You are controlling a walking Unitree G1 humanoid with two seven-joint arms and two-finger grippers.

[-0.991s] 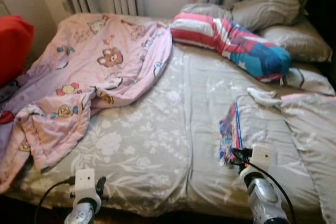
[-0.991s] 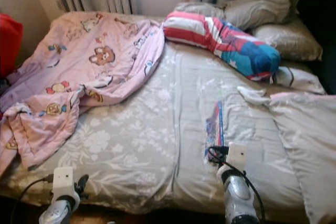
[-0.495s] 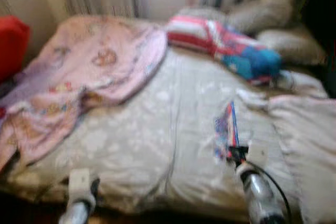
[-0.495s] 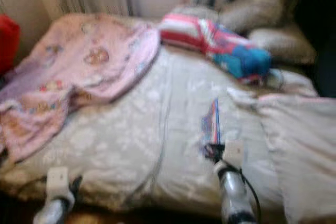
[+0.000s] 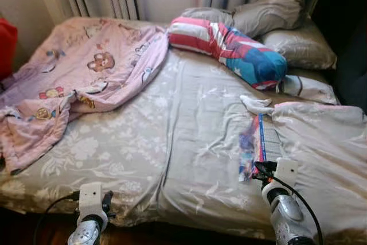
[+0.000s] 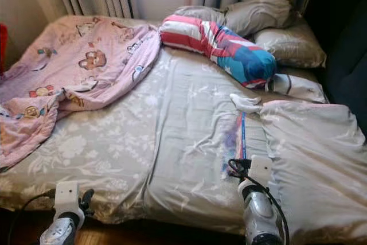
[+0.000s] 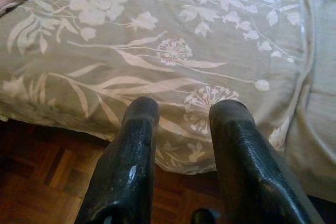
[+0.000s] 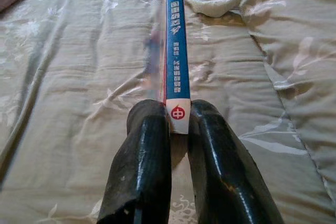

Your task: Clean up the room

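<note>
One wide bed [image 5: 172,142] takes up nearly everything before me, its grey flowered sheet rumpled. On its far left a pink cartoon blanket [image 5: 86,78] sprawls in a heap; at the far right lie grey pillows [image 5: 269,12] and a striped red, white and blue cushion [image 5: 229,47], with a pale duvet [image 5: 321,142] bunched along the right edge. A small white sock [image 5: 256,105] lies just beyond the book.

My right gripper [image 8: 178,121] is clamped on the spine end of a thin blue-spined book [image 8: 176,35], near the bed's near-right edge; the book stands on edge over the sheet, its loose pages hanging to one side. My left gripper [image 7: 181,111] hovers low by the near-left edge of the mattress, fingers parted, holding nothing.

I judge the grasp narrow, so I should lift slowly and keep the spine level, or the pages may sag and twist free. The duvet fold close on the right could snag it.
</note>
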